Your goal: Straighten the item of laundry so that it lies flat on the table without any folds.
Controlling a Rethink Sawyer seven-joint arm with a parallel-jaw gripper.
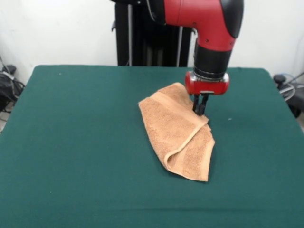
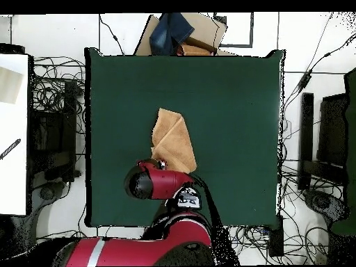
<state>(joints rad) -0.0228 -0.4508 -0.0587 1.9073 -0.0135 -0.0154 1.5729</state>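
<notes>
On green table (image 1: pixel 71 142), just right of centre: towel (image 1: pixel 176 130) lies folded over itself, rolled fold at its near end. Gripper (image 1: pixel 200 110), fingers pressed close together, pinches towel's right edge where 2 layers meet. You lift only top layer, draw it slightly leftward and nearer the camera, keep pull low and slow.

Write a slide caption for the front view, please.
Sawyer gripper lowered onto the folded orange-tan towel on the green table.
</notes>
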